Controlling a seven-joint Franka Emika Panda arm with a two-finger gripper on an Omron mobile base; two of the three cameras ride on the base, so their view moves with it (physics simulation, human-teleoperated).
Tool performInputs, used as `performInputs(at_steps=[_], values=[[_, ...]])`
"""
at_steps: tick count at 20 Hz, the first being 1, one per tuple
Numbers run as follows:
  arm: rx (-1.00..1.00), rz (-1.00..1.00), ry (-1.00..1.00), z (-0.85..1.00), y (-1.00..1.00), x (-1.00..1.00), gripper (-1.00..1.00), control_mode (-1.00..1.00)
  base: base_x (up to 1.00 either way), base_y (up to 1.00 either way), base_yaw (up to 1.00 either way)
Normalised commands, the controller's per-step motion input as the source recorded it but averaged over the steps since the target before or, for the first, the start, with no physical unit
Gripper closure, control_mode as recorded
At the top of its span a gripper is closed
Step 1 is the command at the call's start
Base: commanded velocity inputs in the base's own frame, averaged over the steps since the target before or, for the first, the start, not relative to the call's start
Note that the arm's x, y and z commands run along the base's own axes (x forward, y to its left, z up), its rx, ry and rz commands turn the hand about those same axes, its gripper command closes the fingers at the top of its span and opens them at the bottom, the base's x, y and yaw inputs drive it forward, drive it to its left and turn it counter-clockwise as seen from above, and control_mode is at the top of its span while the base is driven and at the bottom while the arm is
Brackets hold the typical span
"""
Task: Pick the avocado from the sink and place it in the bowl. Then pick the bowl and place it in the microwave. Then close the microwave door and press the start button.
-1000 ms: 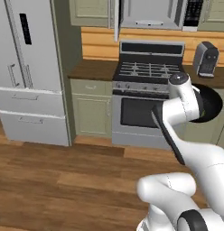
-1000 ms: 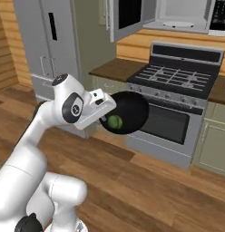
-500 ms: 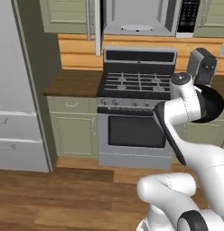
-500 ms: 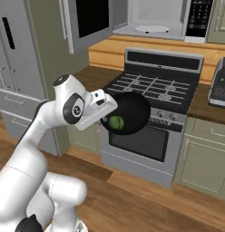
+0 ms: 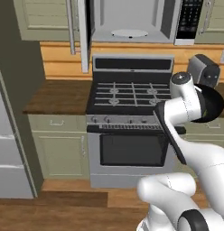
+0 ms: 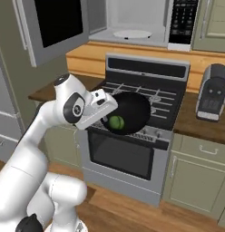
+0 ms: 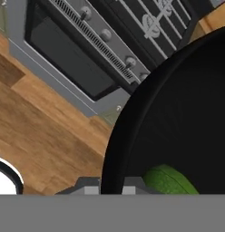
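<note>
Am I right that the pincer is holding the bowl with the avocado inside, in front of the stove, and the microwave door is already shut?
Not quite: the microwave door stands open, as the right base view shows. The rest holds: the pincer grips the bowl with the avocado inside, before the stove.

Stove (image 5: 132, 122): black-and-steel gas range, centre of both base views, grates on top, knob row above the oven window.
Coffee machine: dark, upright on the brown counter, right of the stove.
Cabinets (image 5: 59, 151): pale green, either side of the stove.
Floor (image 7: 37, 136): wood planks, lower left of the hand view.
</note>
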Motion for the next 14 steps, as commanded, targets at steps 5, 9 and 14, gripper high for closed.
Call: performInputs(at_steps=[5, 9, 14], values=[[0.0, 0.0, 0.0, 0.0, 0.0, 0.0, 1.0, 1.0, 0.74, 0.15, -0.16], [0.0, 0.0, 0.0, 0.0, 0.0, 0.0, 1.0, 1.0, 0.38, 0.31, -0.1], [0.0, 0.0, 0.0, 0.0, 0.0, 0.0, 1.0, 1.0, 0.58, 0.34, -0.14]])
